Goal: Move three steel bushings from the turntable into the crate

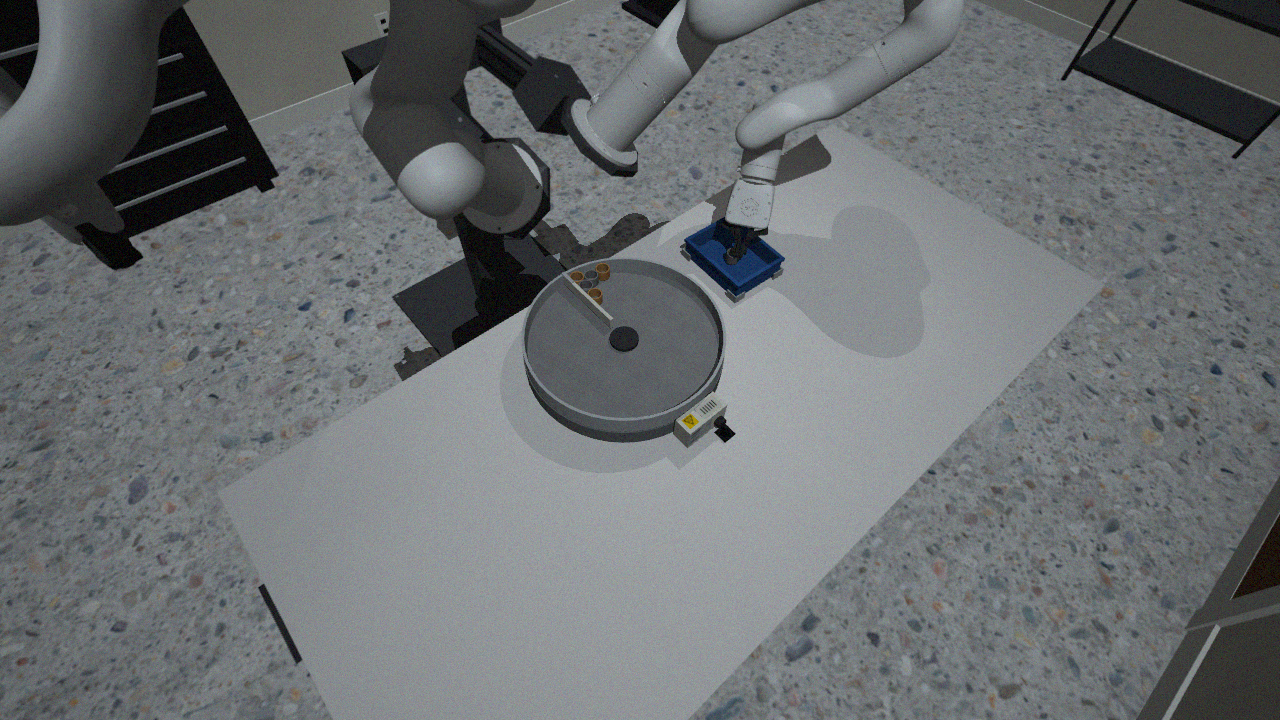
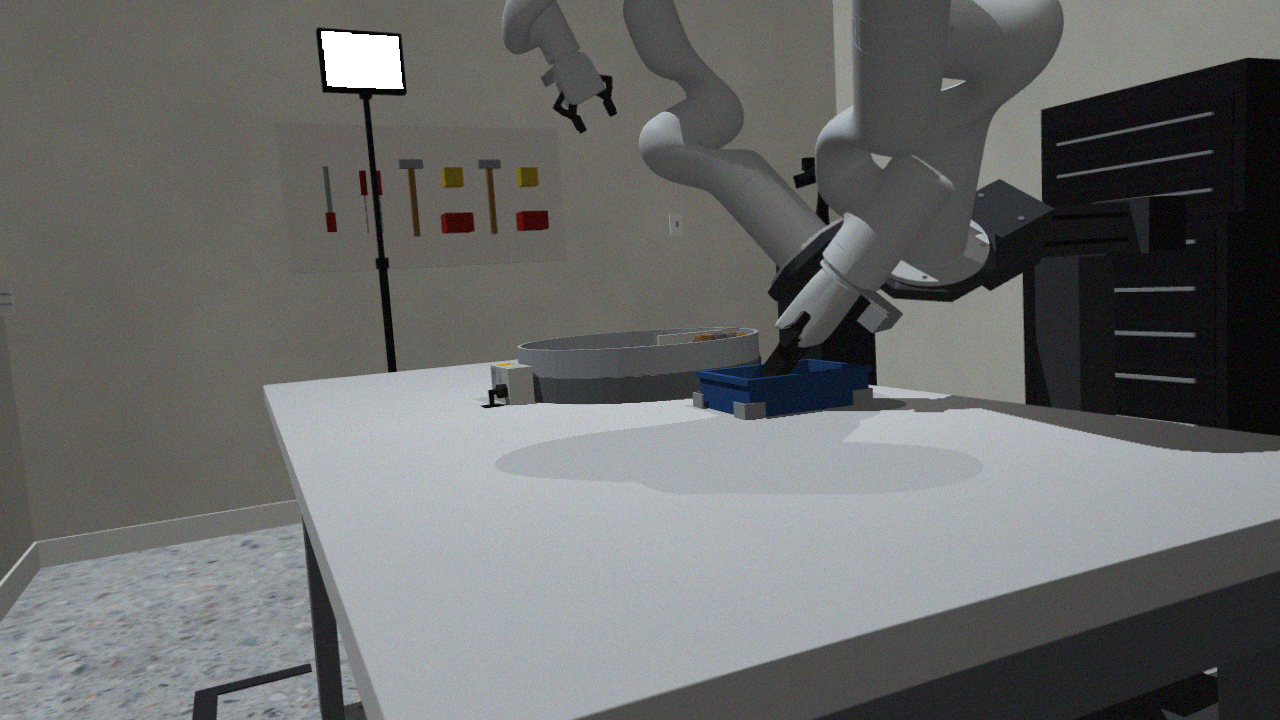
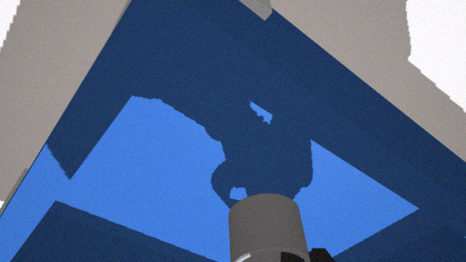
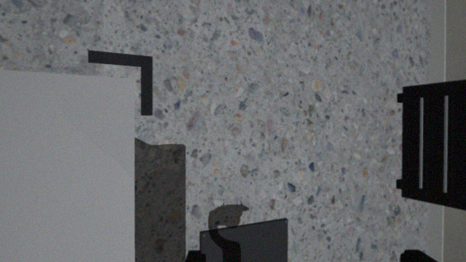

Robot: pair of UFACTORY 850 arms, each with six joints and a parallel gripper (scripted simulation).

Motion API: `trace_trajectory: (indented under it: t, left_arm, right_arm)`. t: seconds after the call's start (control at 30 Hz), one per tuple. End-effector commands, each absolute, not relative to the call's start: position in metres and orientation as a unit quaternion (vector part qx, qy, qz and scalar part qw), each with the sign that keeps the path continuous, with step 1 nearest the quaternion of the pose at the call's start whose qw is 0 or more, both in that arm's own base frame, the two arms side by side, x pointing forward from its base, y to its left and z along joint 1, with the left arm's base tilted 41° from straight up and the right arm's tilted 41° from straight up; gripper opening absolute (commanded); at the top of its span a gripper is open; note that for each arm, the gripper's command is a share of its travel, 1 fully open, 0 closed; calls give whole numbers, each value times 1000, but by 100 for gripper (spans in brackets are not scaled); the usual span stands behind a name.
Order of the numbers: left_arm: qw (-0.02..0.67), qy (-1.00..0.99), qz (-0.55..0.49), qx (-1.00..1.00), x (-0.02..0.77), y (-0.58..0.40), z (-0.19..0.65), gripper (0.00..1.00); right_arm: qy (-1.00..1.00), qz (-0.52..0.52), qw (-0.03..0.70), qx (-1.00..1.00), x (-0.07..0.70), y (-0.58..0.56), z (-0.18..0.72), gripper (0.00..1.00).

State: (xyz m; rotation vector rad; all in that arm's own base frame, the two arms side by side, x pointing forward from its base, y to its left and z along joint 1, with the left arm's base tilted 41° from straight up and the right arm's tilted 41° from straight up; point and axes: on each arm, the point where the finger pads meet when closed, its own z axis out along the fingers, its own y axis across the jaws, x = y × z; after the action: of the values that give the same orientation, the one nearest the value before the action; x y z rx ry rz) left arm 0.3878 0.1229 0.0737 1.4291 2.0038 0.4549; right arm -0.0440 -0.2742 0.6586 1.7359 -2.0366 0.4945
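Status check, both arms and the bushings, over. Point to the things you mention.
Left jaws shut on a gray bushing [image 3: 269,225], down in the blue crate [image 1: 759,279] [image 2: 810,394]. Right jaws open, away from the table. Two gray, three orange bushings on the turntable [image 1: 662,376] [image 2: 617,365]. Crate level between its guides.

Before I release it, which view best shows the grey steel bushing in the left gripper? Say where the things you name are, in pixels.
The left wrist view: the grey steel bushing [image 1: 732,257] [image 3: 267,227] appears largest there, cut off at the bottom. The top view shows it small; the exterior view hides it behind the blue rectangular crate's [image 1: 761,279] [image 2: 792,396] [image 3: 349,120] wall; the right wrist view misses it.
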Motion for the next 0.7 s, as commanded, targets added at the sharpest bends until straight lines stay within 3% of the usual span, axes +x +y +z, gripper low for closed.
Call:
trace_trajectory:
  t: [0.0,0.67]
  left_arm:
    - [314,760,173,542,388,123,74,0]
    - [314,760,173,542,389,125,71,0]
  right_arm:
    - [-732,178,209,624,-44,-274,659,100]
    - [-732,178,209,624,-44,-274,659,100]
